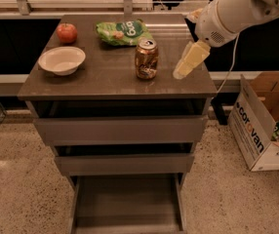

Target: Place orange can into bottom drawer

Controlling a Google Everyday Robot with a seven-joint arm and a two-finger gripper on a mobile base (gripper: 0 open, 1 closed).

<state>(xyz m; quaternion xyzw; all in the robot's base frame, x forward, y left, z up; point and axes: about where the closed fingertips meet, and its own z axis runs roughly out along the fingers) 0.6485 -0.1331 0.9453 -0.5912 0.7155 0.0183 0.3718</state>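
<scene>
Approach step: hand (182, 71) hovers just right of the orange can (146, 58) on the tabletop (100, 79), gripper open; next, close in and grasp it.

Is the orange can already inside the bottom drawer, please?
No, the orange can stands upright on the cabinet top, with the gripper beside it and apart, not in the open bottom drawer.

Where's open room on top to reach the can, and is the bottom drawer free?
Free: the gap between the orange can and the gripper beside it; the front strip of the cabinet top between bowl and can; the bare floor of the bottom drawer. Crowded behind: chip bag, apple.
</scene>
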